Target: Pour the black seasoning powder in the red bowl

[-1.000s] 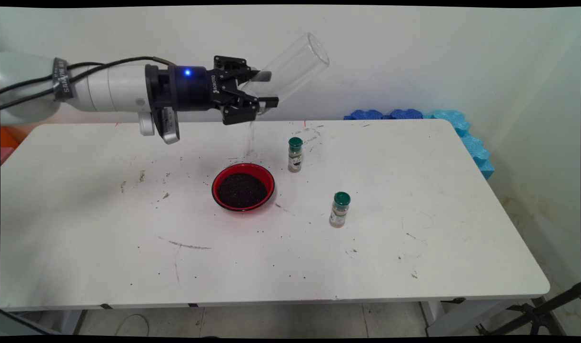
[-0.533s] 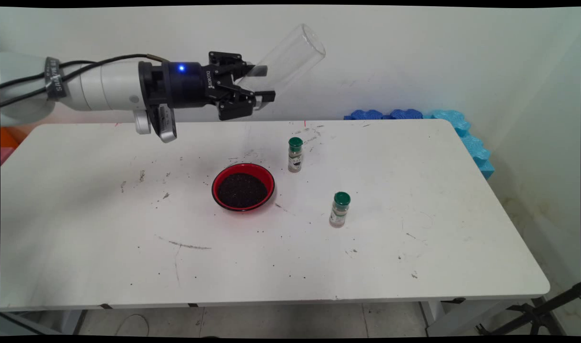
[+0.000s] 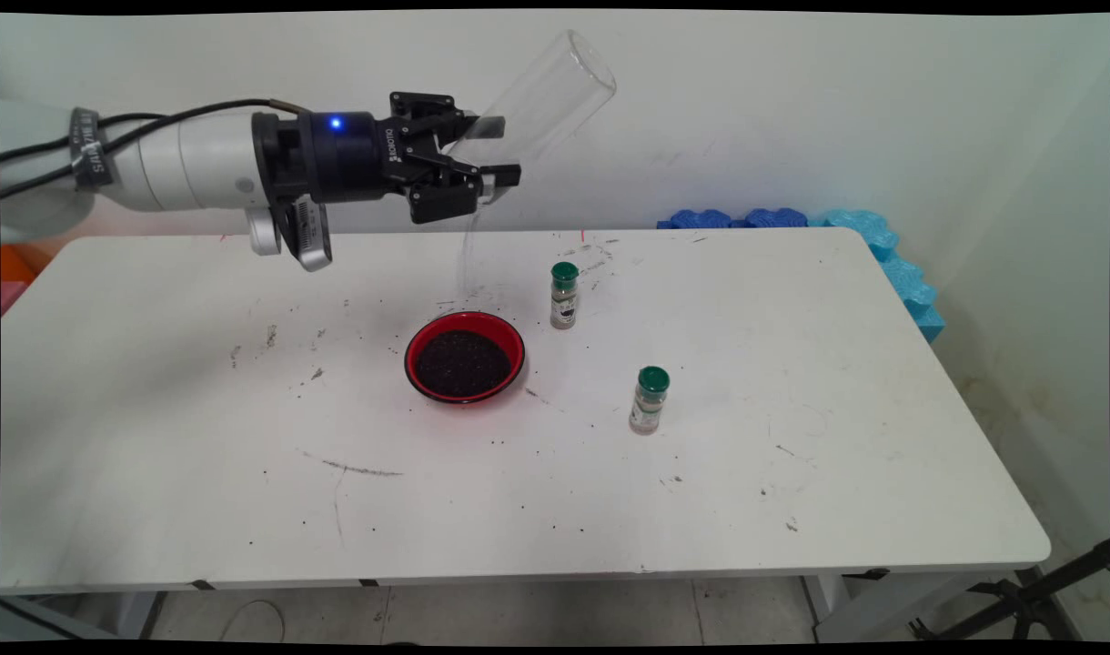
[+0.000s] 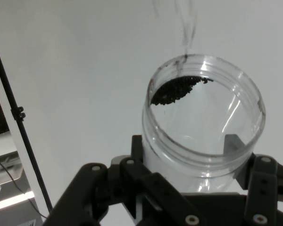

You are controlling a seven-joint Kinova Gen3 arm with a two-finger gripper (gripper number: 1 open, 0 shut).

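The jaws (image 3: 491, 150) are up high over the back of the tabletop (image 3: 155, 437), clamped on a clear plastic jar (image 3: 541, 95) near its mouth, one finger on each side of the wall. The jar is tipped, its closed base pointing up and to the right toward the wall, its open mouth angled down by the jaws. A thin stream of dark grains (image 3: 469, 259) falls from the mouth toward the red bowl (image 3: 465, 356).

In the hand view the jar (image 4: 203, 136) sits right between the black fingers (image 4: 266, 188), mouth rim facing the camera, and a small heap of dark grains (image 4: 174, 89) clings to the inside at the rim, with a faint trail running off past it.

The red bowl is full of the same dark grains. Just right of it and a little farther back stands a green-capped spice bottle (image 3: 564, 296), upright. A second green-capped bottle (image 3: 650, 400) stands upright nearer the front, to the right of the bowl. Loose grains speckle the tabletop around them.
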